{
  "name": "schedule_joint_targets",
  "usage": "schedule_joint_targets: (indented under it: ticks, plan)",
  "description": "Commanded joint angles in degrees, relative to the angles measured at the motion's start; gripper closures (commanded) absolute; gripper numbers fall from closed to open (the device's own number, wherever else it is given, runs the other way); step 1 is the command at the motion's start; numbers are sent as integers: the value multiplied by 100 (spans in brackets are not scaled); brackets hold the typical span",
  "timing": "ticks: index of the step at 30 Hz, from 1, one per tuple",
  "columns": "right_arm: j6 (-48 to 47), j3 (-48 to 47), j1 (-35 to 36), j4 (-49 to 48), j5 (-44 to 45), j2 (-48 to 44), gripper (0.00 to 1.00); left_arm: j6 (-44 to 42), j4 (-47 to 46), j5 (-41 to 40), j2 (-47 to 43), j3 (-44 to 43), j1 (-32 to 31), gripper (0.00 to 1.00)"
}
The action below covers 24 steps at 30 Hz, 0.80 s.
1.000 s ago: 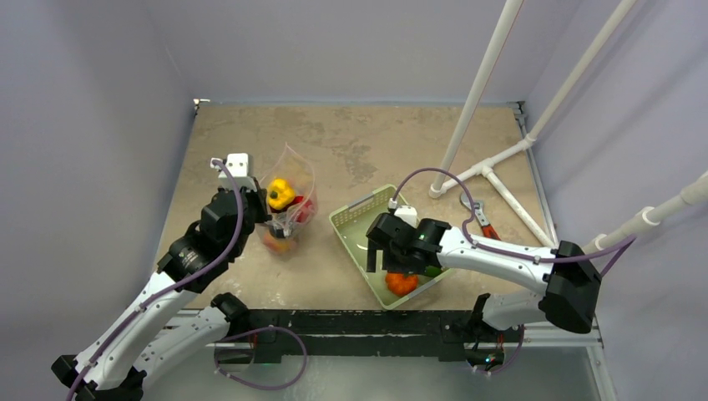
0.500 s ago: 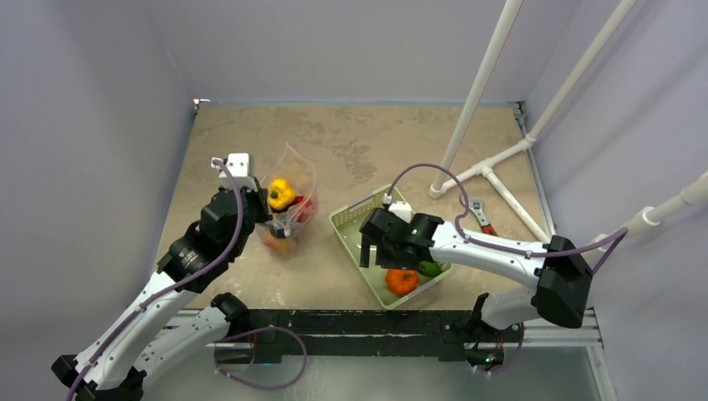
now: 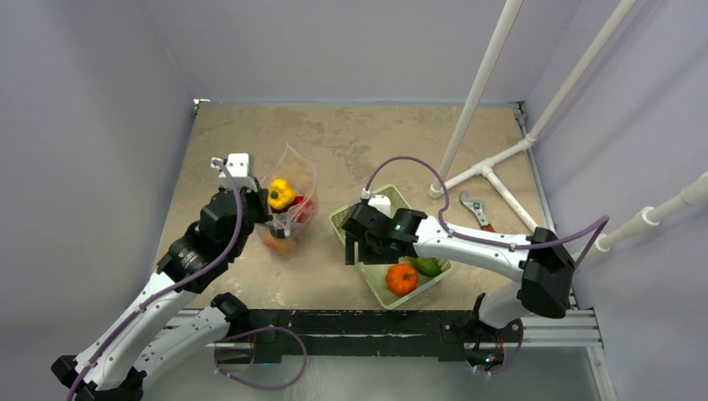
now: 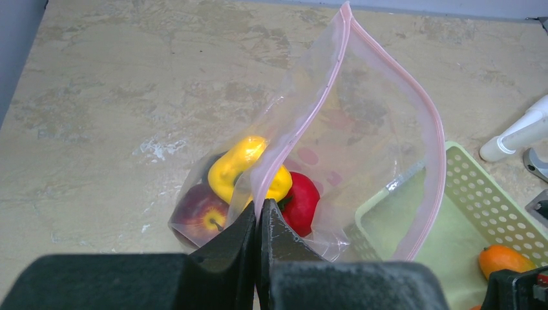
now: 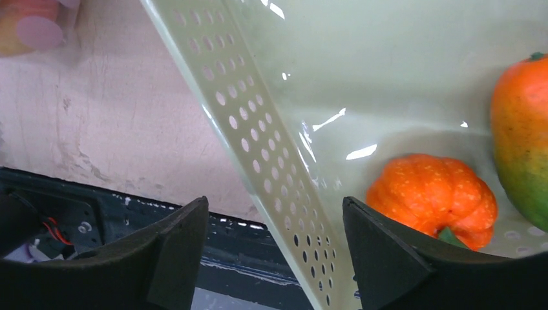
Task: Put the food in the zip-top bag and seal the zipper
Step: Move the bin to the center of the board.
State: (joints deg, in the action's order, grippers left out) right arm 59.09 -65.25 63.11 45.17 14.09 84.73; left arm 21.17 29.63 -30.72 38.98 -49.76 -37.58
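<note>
The clear zip-top bag [image 3: 292,188] stands open at the left, its pink zipper [image 4: 336,71] running round the mouth. Inside lie a yellow pepper [image 4: 244,165], a red tomato [image 4: 301,201] and a peach [image 4: 201,213]. My left gripper [image 4: 260,210] is shut on the near edge of the bag's mouth [image 3: 267,205]. My right gripper [image 3: 354,251] is open and empty, straddling the left wall of the pale green basket [image 5: 258,129]. An orange pumpkin [image 5: 432,197] and a green-and-orange piece [image 5: 523,142] lie in the basket [image 3: 359,213]. The eggplant is not clearly visible.
A red-handled wrench [image 3: 477,213] lies right of the basket. A white pipe stand [image 3: 484,167] rises at the back right. The black front rail [image 3: 351,322] runs along the near table edge. Walls close in the left and back.
My right gripper has moved left from over the pumpkin to the basket's left wall, still open and empty. The left gripper and the bag have not moved.
</note>
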Motion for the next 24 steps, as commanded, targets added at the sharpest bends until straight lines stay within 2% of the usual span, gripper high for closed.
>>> schedule_joint_targets:
  ticks: [1, 5, 8, 12, 19, 24]
  plan:
    - [-220, -287, 117, -180, 18, 215, 26, -131, -222, 35, -40, 10, 10, 100]
    - [-257, -432, 148, -218, 123, 521, 39, -130, -220, 31, -24, 5, 9, 100]
    - [-246, -527, 149, -216, 255, 693, 55, -125, -212, 23, -22, 10, 7, 100]
    - [-180, -663, 149, -189, 363, 897, 67, -128, -213, 13, -7, 8, 14, 100]
    - [-74, -1007, 147, -132, 523, 1201, 100, -131, -203, 5, 2, 4, 17, 100]
    - [-153, -1425, 82, -126, 857, 1512, 100, -130, -203, 6, 17, 8, 14, 100]
